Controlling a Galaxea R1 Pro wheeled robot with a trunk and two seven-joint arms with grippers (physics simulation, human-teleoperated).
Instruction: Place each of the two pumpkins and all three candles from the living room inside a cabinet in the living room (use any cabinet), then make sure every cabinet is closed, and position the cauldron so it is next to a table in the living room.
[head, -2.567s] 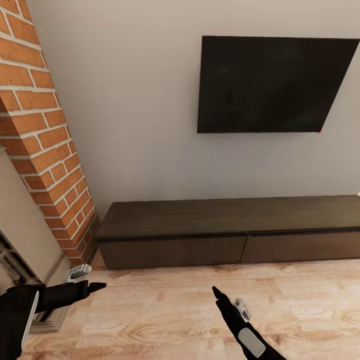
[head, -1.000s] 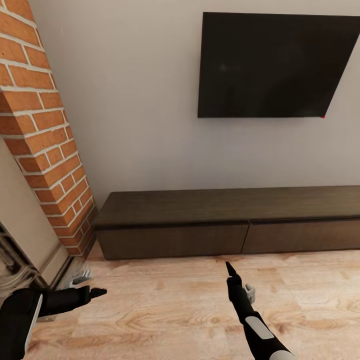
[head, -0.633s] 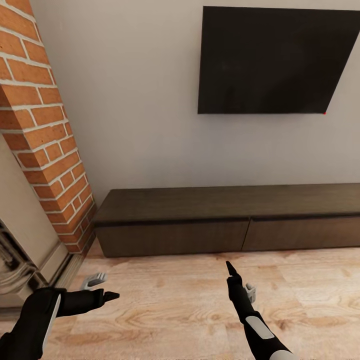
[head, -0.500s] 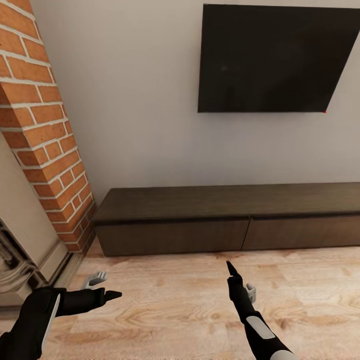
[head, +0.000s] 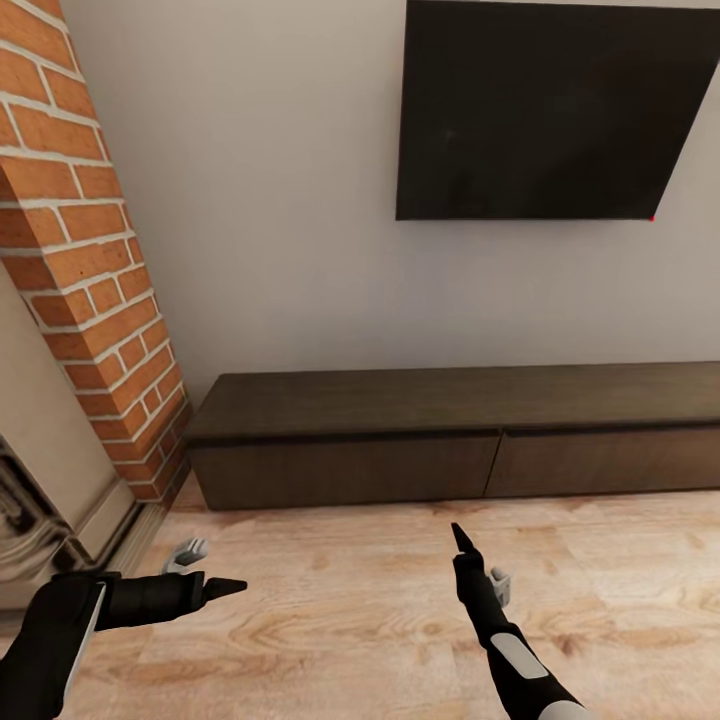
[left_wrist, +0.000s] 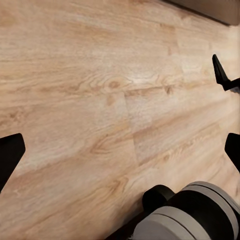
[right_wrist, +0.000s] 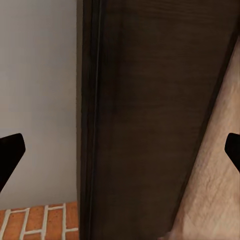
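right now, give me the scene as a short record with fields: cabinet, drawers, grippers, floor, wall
cabinet: long low dark-brown wooden cabinet against the pale wall, ahead of the robot
drawers: two fronts in view, both shut flush
left gripper: fingers spread, empty, over the light wood plank floor
right gripper: fingers spread, empty, aimed at the cabinet
wall: black flat television above the cabinet
left side: red brick column

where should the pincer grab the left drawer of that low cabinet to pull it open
Likely the top edge of the left drawer front, coming from the front. The cabinet has no handles; a dark recess runs under its top slab, the only lip showing. The right pincer points toward it, fingers spread.
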